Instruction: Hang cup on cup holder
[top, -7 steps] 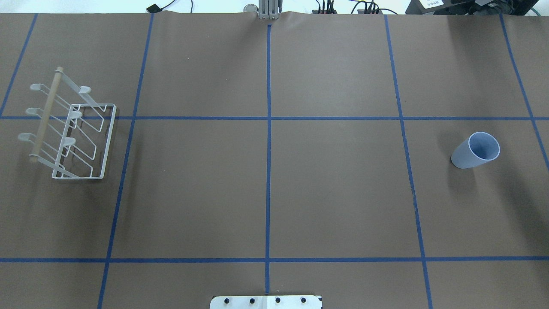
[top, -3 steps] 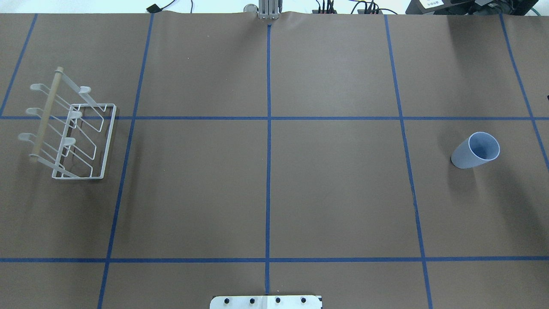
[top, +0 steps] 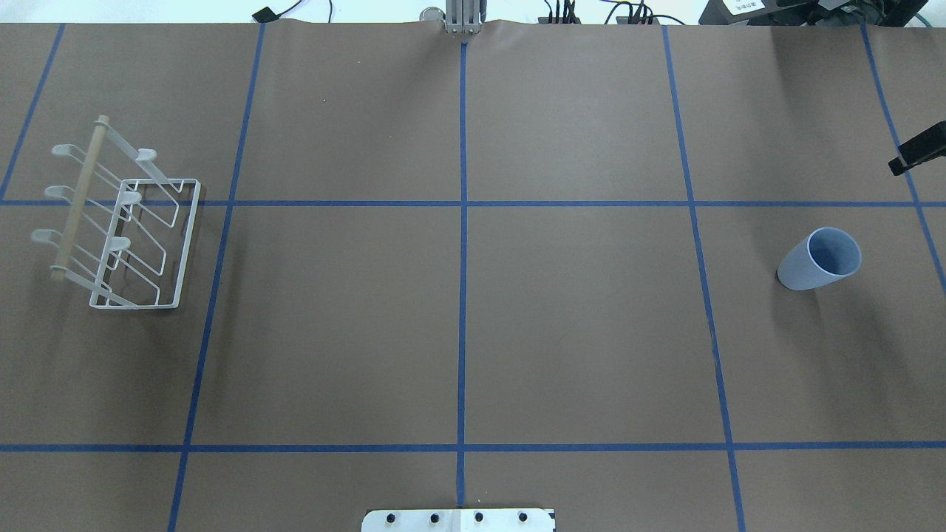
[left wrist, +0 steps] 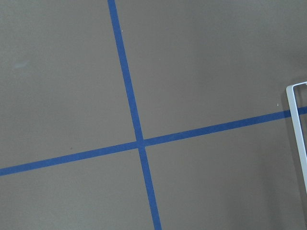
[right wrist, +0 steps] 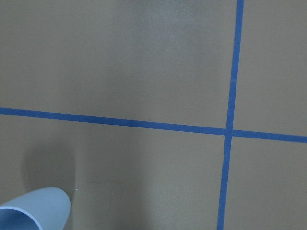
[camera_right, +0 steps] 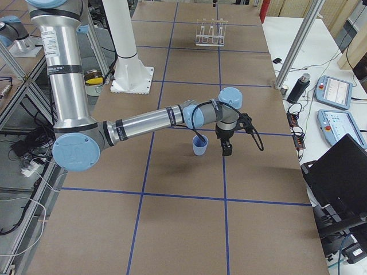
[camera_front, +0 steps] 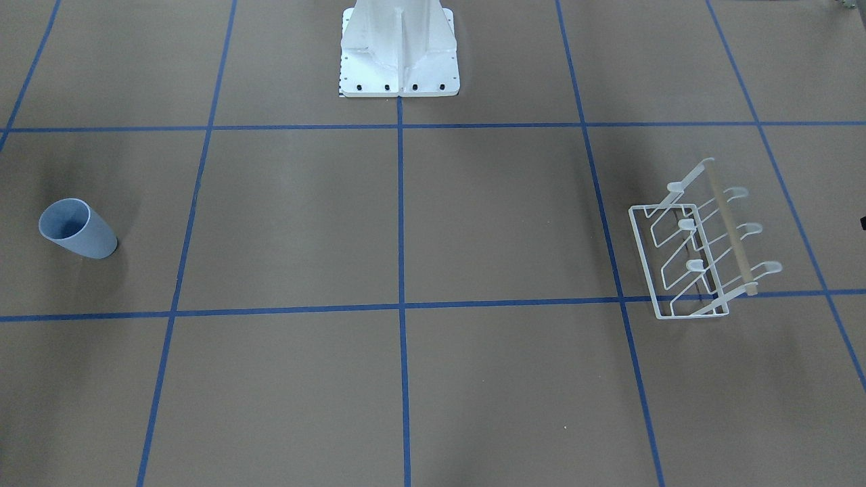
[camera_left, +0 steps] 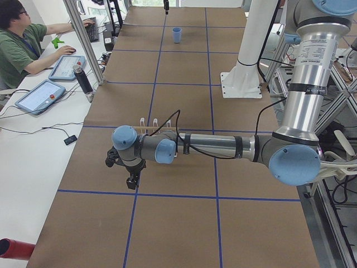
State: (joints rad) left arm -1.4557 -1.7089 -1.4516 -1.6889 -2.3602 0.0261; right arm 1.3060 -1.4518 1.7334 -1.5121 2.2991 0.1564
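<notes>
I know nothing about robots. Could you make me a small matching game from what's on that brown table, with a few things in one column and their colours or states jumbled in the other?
Things:
1. cup
2. cup holder
3. wooden rod
4. tape lines

Descriptions:
A. white wire, nothing hanging on its prongs
B. pale blue, standing upright with its mouth up
C. dark blue, forming a grid
D. light tan, lying along one side of the rack

Pairs: 1-B, 2-A, 3-D, 4-C
</notes>
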